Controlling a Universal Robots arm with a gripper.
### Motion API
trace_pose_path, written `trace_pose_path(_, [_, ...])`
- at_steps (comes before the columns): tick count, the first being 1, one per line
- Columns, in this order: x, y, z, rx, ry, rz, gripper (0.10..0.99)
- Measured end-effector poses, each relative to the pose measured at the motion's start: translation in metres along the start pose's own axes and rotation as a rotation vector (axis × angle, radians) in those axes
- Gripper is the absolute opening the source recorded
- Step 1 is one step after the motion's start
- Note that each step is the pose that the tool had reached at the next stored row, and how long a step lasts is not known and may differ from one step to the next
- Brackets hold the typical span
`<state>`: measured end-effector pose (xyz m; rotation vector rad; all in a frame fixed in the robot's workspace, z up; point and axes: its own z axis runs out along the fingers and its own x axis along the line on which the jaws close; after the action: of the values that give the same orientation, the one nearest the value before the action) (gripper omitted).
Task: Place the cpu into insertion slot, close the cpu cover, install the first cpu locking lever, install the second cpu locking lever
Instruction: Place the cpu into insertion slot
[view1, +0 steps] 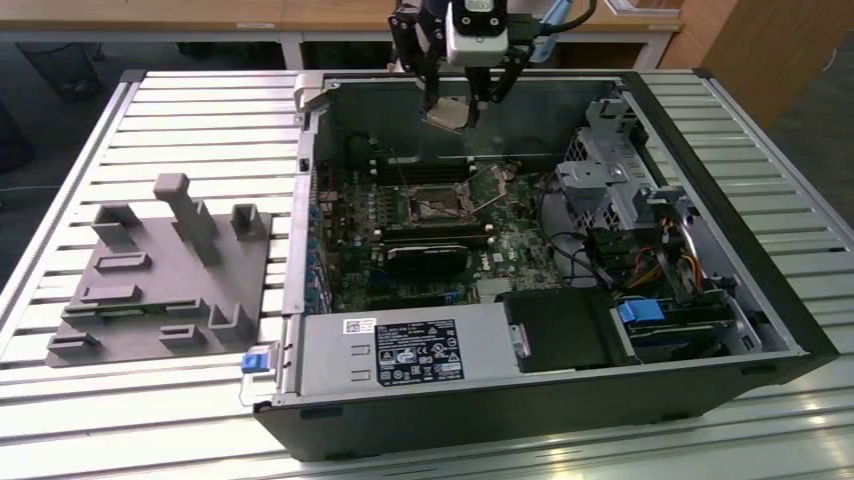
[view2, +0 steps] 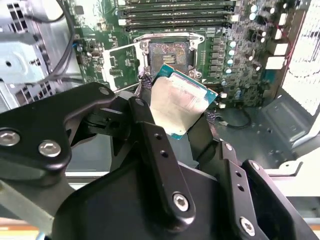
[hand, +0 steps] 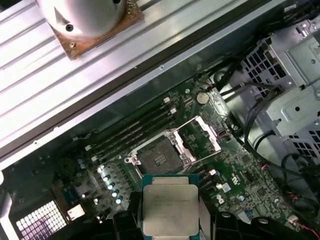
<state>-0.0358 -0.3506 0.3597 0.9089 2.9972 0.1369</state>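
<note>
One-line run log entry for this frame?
gripper: shut on cpu | cpu: aloft, not seated | insertion slot: empty | cpu cover: open

A slatted metal table (view1: 200, 110) carries an open computer case (view1: 534, 418) and, beside it, a grey moulded fixture (view1: 147, 300).

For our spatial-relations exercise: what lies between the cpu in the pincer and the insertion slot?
Nothing: in the exterior view, only open air separates the held cpu from the insertion slot.
</note>
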Motion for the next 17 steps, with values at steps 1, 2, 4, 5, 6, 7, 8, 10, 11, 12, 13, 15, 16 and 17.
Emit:
trace_pose_path(1, [0.0000,0.0000,0.0001,0.000,-0.0013,0.015,0.537])
trace_pose_path(2, [0.0000,0.0000,0.0003,-0.001,-0.0026,0.030,0.537])
trace_pose_path(4, [0.0000,-0.0001,0.0007,-0.001,-0.0053,0.062,0.537])
trace_pose_path(5, [0.0000,-0.0001,0.0008,-0.001,-0.0067,0.077,0.537])
trace_pose_path(6, [0.0000,-0.0001,0.0010,-0.002,-0.0081,0.093,0.537])
trace_pose_path(7, [0.0000,-0.0001,0.0012,-0.002,-0.0094,0.109,0.537])
trace_pose_path(8, [0.0000,-0.0001,0.0013,-0.002,-0.0109,0.126,0.537])
trace_pose_path(10, [0.0000,-0.0002,0.0017,-0.003,-0.0138,0.160,0.537])
trace_pose_path(11, [0.0000,-0.0002,0.0019,-0.003,-0.0152,0.176,0.537])
trace_pose_path(12, [0.0000,-0.0002,0.0021,-0.004,-0.0166,0.192,0.537])
trace_pose_path(13, [-0.0001,-0.0002,0.0023,-0.004,-0.0180,0.208,0.537])
trace_pose_path(15, [-0.0001,-0.0002,0.0027,-0.004,-0.0207,0.240,0.537])
trace_pose_path(16, [-0.0001,-0.0002,0.0029,-0.005,-0.0221,0.256,0.537])
trace_pose_path(17, [-0.0001,-0.0003,0.0031,-0.005,-0.0235,0.273,0.537])
